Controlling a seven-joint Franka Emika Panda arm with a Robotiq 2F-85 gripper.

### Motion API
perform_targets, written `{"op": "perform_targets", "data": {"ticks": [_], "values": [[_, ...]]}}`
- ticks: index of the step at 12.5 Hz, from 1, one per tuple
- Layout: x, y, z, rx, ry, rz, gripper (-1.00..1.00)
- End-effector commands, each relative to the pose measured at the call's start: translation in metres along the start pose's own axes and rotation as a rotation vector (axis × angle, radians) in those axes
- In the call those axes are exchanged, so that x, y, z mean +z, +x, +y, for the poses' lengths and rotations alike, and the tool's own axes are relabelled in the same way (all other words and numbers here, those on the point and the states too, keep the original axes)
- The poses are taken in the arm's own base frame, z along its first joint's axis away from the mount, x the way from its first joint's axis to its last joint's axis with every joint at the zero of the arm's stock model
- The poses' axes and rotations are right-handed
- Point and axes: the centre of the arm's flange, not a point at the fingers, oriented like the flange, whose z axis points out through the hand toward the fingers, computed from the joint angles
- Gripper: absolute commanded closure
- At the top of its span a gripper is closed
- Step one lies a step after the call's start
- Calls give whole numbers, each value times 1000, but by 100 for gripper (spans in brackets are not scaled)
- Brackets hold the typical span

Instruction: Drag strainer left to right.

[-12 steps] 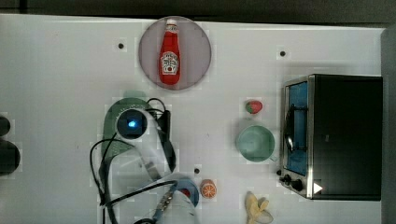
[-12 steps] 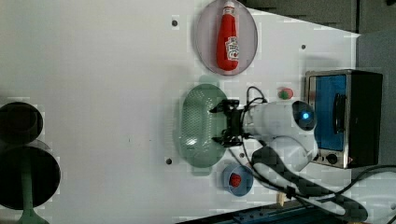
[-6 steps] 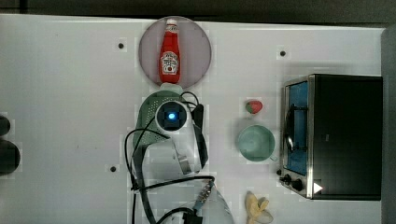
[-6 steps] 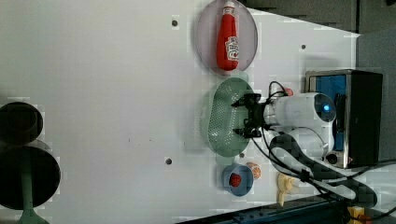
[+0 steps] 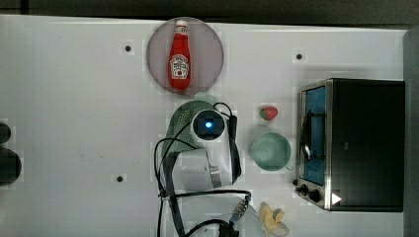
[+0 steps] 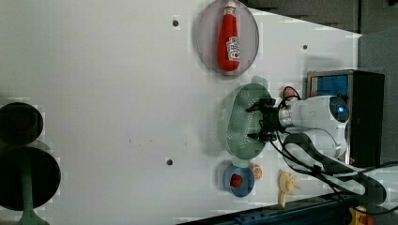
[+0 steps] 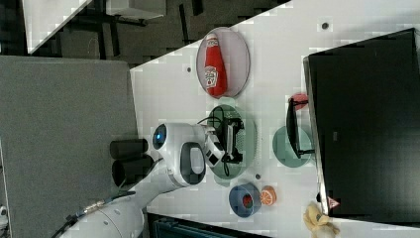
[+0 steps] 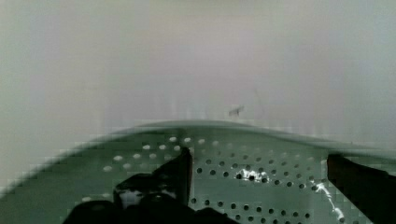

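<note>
Right now the strainer sits on the white desk just below the plate in the left view, its near rim almost touching the plate's edge. The same pale green oval shows in the top view, partly under the arm, and in the right view.

Inside the strainer's bowl is the tool, its black fingers spread wide apart over the holed floor in the wrist view. They are spread nearly as far as they go and clamp nothing; whether a finger presses the strainer's wall cannot be told.

On the plate lies a ketchup bottle. To the strainer's right in the top view stand a strawberry and a round mint bowl, apart from it, and beyond them a toaster oven. Below the strainer in the left view is a blue cup with something red in it, an orange piece touching its side, and a banana farther along. Dark round things sit far from the strainer at the left view's left edge.
</note>
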Motion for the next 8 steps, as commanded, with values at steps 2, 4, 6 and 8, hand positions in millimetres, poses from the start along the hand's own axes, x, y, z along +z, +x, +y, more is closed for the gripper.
{"op": "perform_targets", "data": {"ticks": [2,4,6,8], "values": [[-20,42,-17,-47,77,1,-100],[-19,62,-17,-82,74,11,-100],[-17,80,-17,-90,74,19,-100],[-16,94,-16,-78,73,26,-100]]}}
